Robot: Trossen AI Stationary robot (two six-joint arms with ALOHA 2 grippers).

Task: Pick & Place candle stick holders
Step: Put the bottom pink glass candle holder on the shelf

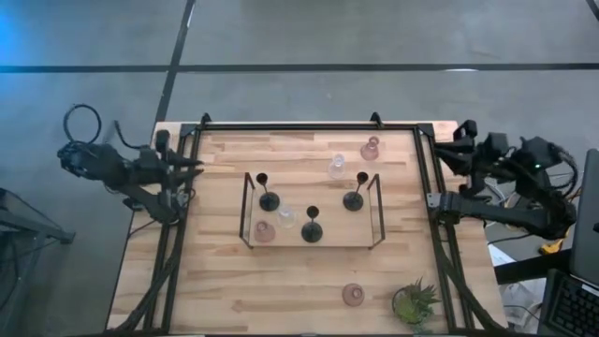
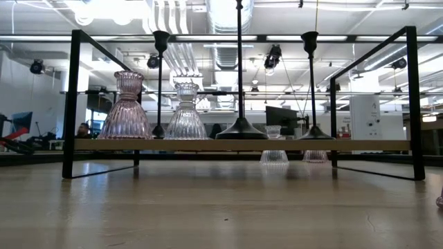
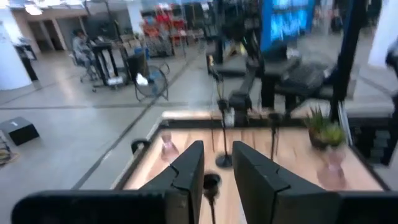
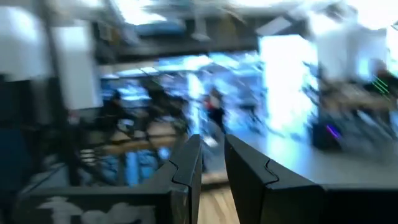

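Wooden table (image 1: 225, 281), black wire rack (image 1: 248, 208) at centre. Left gripper (image 1: 192, 165) parked at the table's left edge, fingers narrowly apart, empty. On rack: three black holders (image 1: 270, 199), one pink holder (image 1: 266, 230), one clear holder (image 1: 286, 217). Behind the rack: clear, pink. Front right: pink, beside potted plant (image 1: 414, 301). Right gripper (image 4: 212, 163) off the right edge, narrow gap, empty.

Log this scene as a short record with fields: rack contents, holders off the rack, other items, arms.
rack: black wire-frame shelf at table centre
on rack: three black round-based thin-stem holders, one pink glass holder, one clear glass holder
off rack: clear glass holder, pink glass holders and
other: small green potted plant
left gripper: at table's left edge, empty
right gripper: at right edge, empty
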